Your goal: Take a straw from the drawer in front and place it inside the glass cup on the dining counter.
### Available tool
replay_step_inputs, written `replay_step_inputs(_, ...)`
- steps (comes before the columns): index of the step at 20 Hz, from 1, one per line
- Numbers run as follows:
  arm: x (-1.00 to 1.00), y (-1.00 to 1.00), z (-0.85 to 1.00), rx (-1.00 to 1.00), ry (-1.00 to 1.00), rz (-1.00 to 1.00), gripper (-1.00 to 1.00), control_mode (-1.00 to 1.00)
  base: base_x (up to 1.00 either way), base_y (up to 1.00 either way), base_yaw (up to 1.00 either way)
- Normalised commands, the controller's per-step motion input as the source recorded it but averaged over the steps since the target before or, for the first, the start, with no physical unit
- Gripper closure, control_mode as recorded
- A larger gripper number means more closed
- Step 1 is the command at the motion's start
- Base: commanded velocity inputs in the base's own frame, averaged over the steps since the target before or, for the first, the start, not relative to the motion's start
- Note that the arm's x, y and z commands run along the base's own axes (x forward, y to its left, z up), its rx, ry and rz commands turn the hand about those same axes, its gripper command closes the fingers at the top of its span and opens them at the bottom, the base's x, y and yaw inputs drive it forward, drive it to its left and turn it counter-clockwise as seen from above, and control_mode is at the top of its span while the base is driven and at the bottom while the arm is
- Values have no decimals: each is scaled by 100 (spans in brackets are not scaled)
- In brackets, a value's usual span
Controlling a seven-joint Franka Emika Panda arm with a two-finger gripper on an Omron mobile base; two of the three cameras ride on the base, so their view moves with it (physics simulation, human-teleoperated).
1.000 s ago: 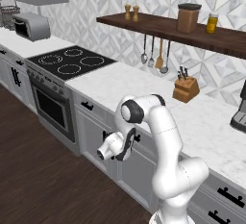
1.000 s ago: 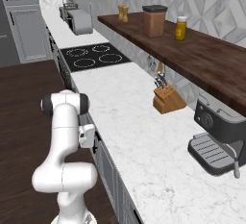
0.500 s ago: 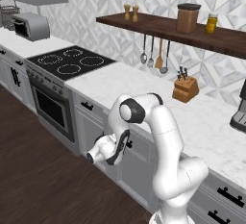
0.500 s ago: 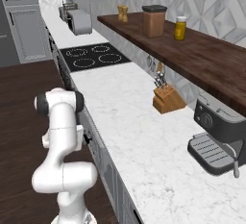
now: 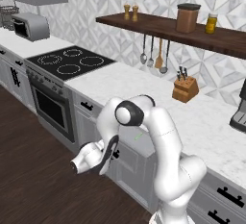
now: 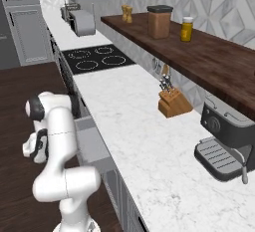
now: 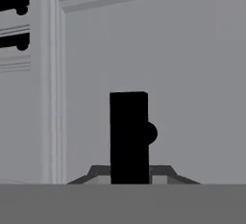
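My gripper (image 5: 113,154) sits at the black bar handle (image 7: 129,136) of the drawer (image 7: 153,74). In the hand view the handle rises right between the finger tips, and I think they are clamped on it, though the tips are nearly hidden. The drawer stands pulled out from the cabinets, and a light-green straw (image 5: 138,135) lies inside. Behind, the marble worktop (image 5: 158,93) carries a knife block (image 5: 185,88).

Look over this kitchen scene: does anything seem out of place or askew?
One thing: the drawer under the marble worktop stands pulled out while neighbouring fronts sit flush. A light-green straw lies inside. The gripper is at its handle.
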Motion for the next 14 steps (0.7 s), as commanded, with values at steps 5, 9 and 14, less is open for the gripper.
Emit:
replay_step_inputs(5, -37, 100, 0, 0, 6, 1, 100, -100, 0, 0, 0)
replay_step_inputs(9, -32, 100, 0, 0, 8, 0, 100, -100, 0, 0, 0)
replay_step_inputs(14, -29, 100, 0, 0, 9, 0, 100, -100, 0, 0, 0)
